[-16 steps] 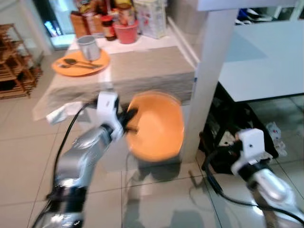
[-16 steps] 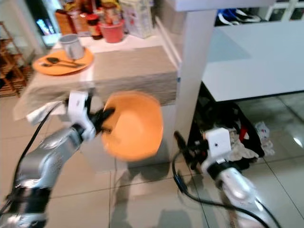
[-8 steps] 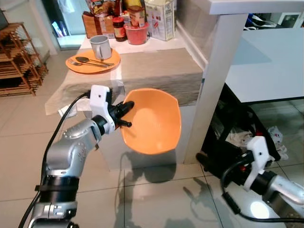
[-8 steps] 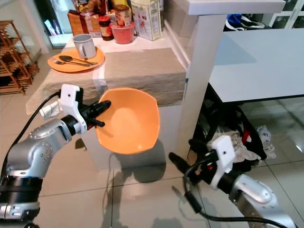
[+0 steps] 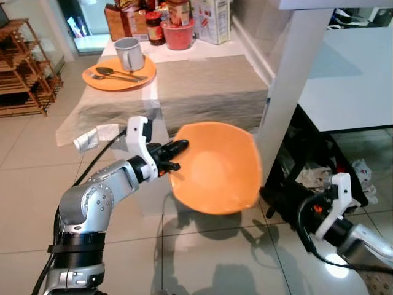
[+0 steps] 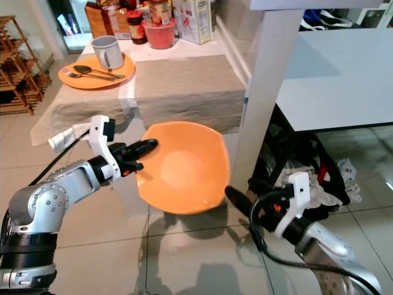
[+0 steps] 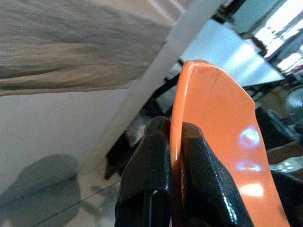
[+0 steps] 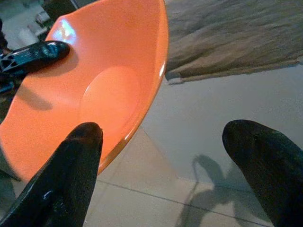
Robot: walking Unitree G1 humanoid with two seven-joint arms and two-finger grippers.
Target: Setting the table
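Orange bowl [image 5: 215, 169] rim pinched by left gripper [image 5: 178, 155] | right gripper [image 8: 170, 175] spread, fingertips in view

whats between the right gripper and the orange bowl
Nothing. In the right wrist view the right gripper is open just beside the orange bowl's rim, with only bare floor tile between. The left gripper pinches the rim.

Head stereo pair looking down over bowl [image 5: 215, 169] and table [image 5: 202, 86], wrist cameras close, both sharing bowl
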